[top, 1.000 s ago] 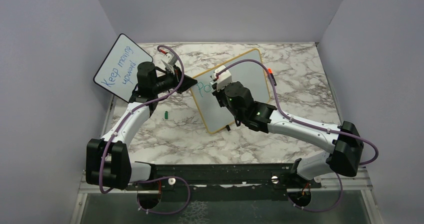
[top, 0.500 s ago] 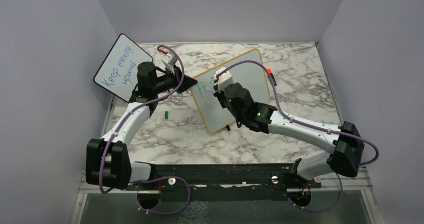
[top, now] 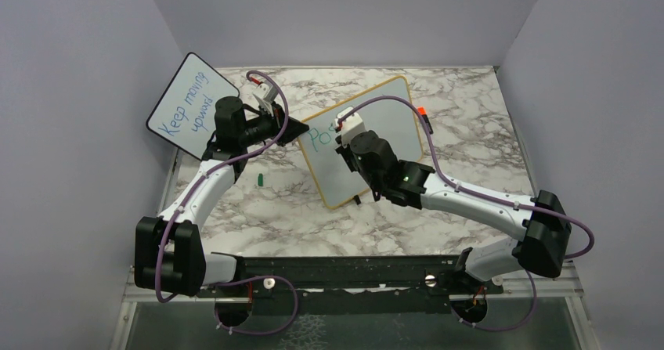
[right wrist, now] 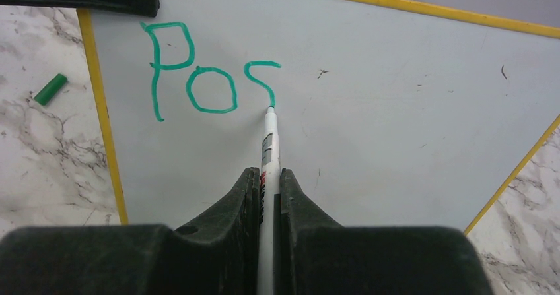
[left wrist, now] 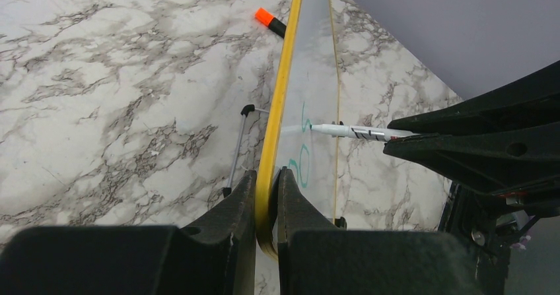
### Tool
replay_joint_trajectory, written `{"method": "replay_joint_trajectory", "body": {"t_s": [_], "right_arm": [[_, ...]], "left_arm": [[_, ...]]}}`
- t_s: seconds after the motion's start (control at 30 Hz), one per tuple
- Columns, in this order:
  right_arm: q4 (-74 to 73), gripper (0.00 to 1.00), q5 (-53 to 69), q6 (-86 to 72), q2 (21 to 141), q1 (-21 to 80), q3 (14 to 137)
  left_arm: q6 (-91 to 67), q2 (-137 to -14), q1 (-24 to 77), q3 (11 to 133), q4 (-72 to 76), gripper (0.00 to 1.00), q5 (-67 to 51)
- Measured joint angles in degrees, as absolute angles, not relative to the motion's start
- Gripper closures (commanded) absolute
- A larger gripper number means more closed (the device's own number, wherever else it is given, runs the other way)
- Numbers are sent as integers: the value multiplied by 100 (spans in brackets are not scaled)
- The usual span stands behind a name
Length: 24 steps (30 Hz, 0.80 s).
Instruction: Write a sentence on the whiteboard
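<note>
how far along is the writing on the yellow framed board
Done: the sentence has a green "Po" near one corner of the whiteboard. In hand: the marker, pinched in the right jaws, has its tip on a half-drawn "s", while the left jaws clamp the board's yellow edge. Left: every later letter; the board beyond those letters is blank.

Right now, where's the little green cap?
In the top view, the green cap lies on the marble table, just left of the whiteboard.
</note>
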<state>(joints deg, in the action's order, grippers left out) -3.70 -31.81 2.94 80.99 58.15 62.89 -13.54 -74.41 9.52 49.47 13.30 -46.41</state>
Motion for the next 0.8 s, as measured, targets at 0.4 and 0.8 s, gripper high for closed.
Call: {"method": "replay_joint_trajectory", "body": {"t_s": [0.4, 0.8], "right_arm": [[-436, 100, -2810, 189, 8099, 5811, 6289], [-287, 100, -2797, 137, 7981, 5811, 6217]], "left_arm": [[-1343, -7443, 952, 4947, 1308, 100, -4602], [-1339, -7443, 978, 4984, 1286, 100, -4600]]}}
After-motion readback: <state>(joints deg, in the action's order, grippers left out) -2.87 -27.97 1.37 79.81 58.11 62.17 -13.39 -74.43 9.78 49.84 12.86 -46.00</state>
